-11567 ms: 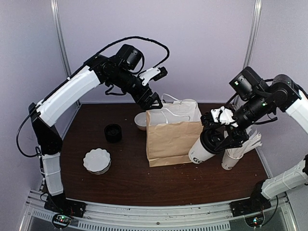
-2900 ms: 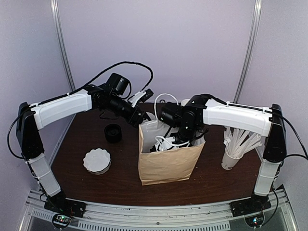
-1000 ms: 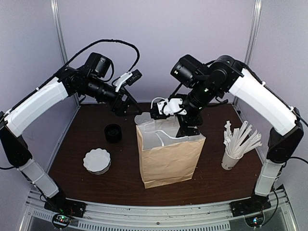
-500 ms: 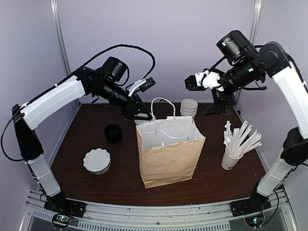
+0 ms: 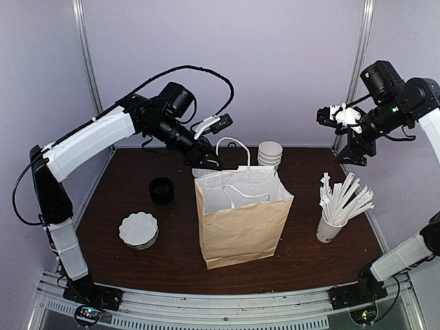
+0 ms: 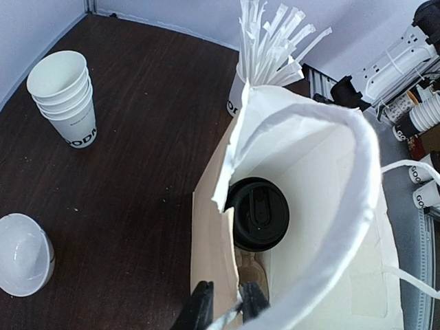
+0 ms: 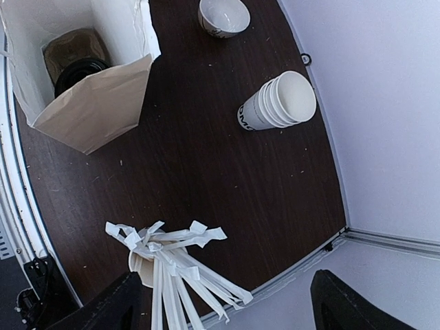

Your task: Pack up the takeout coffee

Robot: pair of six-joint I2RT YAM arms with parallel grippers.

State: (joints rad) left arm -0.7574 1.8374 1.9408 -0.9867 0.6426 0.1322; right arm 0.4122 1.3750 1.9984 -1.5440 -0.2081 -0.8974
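Note:
The takeout coffee stands inside the brown paper bag, and only its black lid shows. That lid also shows deep in the bag in the right wrist view; the top view hides the cup. My left gripper is at the bag's back-left rim, one finger outside the paper wall and one inside, shut on it. The left gripper touches that rim from above. My right gripper hangs high at the back right, wide open and empty.
A nested stack of white cups stands behind the bag. A white cup full of wrapped sticks is to the bag's right. A loose black lid and a white fluted bowl lie left of it. The bag's white handles stick up.
My right gripper has risen out of the bag and swung up to the back right. My left gripper has come down onto the bag's rim and closed on it.

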